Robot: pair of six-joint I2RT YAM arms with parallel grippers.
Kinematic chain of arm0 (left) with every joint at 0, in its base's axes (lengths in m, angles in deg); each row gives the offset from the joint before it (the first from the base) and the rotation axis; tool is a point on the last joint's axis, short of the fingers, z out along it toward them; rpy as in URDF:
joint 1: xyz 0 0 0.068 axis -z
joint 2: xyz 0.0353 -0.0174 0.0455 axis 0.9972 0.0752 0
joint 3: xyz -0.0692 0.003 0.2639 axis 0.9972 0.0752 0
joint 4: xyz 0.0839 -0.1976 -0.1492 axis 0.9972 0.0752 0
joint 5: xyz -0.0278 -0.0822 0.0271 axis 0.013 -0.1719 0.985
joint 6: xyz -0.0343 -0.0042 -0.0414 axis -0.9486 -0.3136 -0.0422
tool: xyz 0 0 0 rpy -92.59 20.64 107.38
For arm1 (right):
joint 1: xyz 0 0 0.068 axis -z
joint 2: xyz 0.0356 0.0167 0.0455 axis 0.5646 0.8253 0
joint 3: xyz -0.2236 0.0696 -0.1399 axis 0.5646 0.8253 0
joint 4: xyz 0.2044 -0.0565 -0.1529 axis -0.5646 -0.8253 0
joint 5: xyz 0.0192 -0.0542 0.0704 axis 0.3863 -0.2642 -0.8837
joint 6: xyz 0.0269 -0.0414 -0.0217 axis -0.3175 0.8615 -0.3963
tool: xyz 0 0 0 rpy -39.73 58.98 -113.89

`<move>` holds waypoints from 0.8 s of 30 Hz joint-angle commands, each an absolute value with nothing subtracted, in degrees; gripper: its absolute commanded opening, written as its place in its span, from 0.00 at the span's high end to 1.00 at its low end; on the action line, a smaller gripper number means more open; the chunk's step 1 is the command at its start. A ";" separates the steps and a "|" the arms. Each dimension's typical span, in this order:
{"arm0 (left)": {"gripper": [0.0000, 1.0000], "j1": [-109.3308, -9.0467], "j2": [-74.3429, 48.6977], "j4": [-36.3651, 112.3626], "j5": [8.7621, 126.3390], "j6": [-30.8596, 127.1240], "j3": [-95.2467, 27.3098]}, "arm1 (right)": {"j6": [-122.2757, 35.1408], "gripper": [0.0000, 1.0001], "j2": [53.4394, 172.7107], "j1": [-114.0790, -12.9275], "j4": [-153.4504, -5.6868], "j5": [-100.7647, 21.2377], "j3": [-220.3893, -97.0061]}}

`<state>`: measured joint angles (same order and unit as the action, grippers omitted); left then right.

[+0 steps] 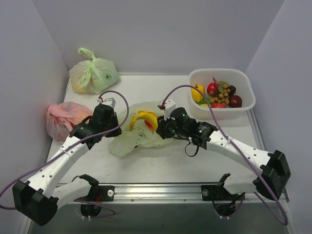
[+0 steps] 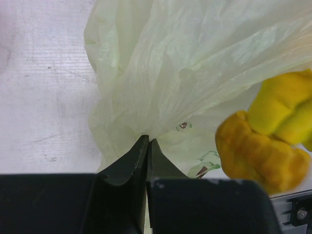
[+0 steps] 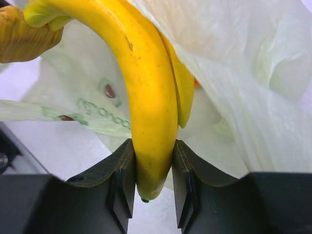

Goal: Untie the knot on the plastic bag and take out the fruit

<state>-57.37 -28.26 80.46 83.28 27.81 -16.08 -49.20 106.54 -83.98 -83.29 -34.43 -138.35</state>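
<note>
Pinching a fold of the pale-green plastic bag (image 2: 185, 63) in the left gripper (image 2: 147, 142), squeezing down to a sliver on the film. Clamping the yellow bananas (image 3: 151, 97) by one end in the right gripper (image 3: 152, 148), at the bag's open mouth. Lying slack mid-table between both arms, near the white basket (image 1: 247, 85) holding other fruit (image 1: 219, 95)

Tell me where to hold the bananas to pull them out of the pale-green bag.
Grip the bananas at the tapered end, across its narrow sides, where the right claw is clamped now: that end pokes clear of the plastic bag. Come from the robot's right, probably best, since the left claw pinches the bag on the other side.
</note>
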 commanded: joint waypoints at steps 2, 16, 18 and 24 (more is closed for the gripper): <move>1.00 -57.83 -29.87 79.74 81.88 27.98 -16.82 | -49.41 1.00 103.10 -84.21 -77.57 -44.15 -140.71; 1.00 -57.74 -31.18 78.86 79.33 27.90 -15.68 | -51.78 1.00 97.57 -71.39 -81.69 -51.84 -149.94; 1.00 -57.83 -32.06 78.69 78.89 27.55 -14.45 | -51.87 1.00 96.86 -67.10 -83.71 -43.23 -150.91; 1.00 -57.74 -34.35 77.63 76.43 26.75 -12.08 | -50.82 1.00 99.04 -54.87 -87.24 -26.45 -154.34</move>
